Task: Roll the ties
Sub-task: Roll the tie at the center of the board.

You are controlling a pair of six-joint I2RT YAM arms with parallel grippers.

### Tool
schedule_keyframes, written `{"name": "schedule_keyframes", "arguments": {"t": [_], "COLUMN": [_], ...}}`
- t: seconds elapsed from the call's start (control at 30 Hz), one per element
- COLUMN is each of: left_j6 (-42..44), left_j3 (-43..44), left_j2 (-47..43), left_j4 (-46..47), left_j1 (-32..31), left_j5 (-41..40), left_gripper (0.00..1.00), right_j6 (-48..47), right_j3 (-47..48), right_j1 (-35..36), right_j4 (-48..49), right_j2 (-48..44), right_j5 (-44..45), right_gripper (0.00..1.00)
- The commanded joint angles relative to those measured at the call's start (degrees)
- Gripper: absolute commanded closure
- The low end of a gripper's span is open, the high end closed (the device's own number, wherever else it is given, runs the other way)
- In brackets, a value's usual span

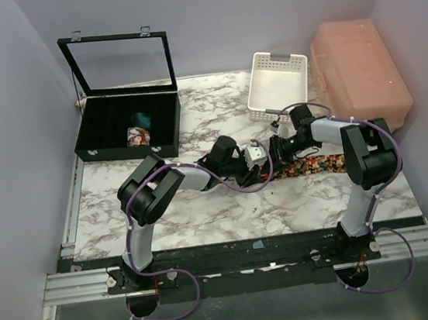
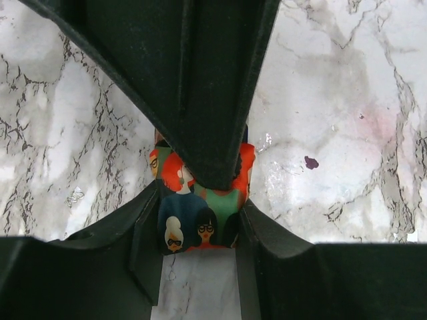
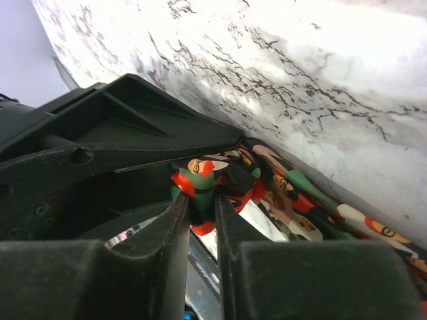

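1. The left pincer (image 2: 200, 217) pinches the rolled-up end of a tie (image 1: 320, 164). The small roll is wedged between its two fingers and touches both.
2. The tie is dark fabric crowded with cartoon women's faces in red, orange, teal and cream, some wearing glasses.
3. The right pincer (image 3: 201, 203) meets the left one tip to tip. Its fingers are nearly together, nipping a fold of the same roll.
4. The unrolled length of the tie lies flat on the bench (image 1: 205, 216), running off to the right pincer's right.
5. The bench is white marble pattern with dark veins. A purple speck (image 2: 311, 162) lies just right of the left pincer.
6. Well behind and left of the left pincer stands a black case (image 1: 98, 135), lid up. It holds a rolled tie (image 1: 139, 135) and a teal tie (image 1: 142, 119).
7. Behind the right pincer sits a white slotted basket (image 1: 278, 58), with a pink tub (image 1: 359, 72) to its right. Pale lilac walls (image 1: 5, 115) close in the bench.
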Motion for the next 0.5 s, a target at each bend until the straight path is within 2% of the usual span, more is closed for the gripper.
{"name": "schedule_keyframes", "arguments": {"t": [0.0, 0.07, 0.13, 0.2, 0.27, 0.47], "left_j6": [2.6, 2.6, 2.6, 2.1, 2.0, 2.4], "left_j3": [-0.8, -0.5, -0.2, 0.0, -0.6, -4.8], "left_j2": [1.8, 1.9, 2.1, 2.2, 1.7, -1.2], "left_j4": [-9.0, -9.3, -9.5, -9.0, -7.3, 1.5], "left_j1": [-1.0, -0.9, -0.6, 0.3, 1.1, 2.1], "left_j5": [-4.2, -4.2, -3.1, -0.9, 1.2, 4.4], "left_gripper": [0.78, 0.75, 0.69, 0.53, 0.42, 0.28], "right_j6": [-2.1, -4.2, -5.9, -7.8, -9.5, -12.1], "right_j3": [2.2, 3.0, 3.1, 3.0, 2.7, 2.6], "right_j1": [0.3, 0.0, -0.7, -1.5, -2.4, -5.0], "right_j4": [-0.9, -2.8, -3.8, -4.8, -5.4, -6.7], "right_j2": [3.0, 3.9, 4.3, 4.9, 5.8, 8.6], "right_j5": [1.8, 3.7, 5.7, 7.4, 8.8, 12.3], "right_gripper": [0.87, 0.99, 0.99, 1.00, 0.99, 1.00]}}
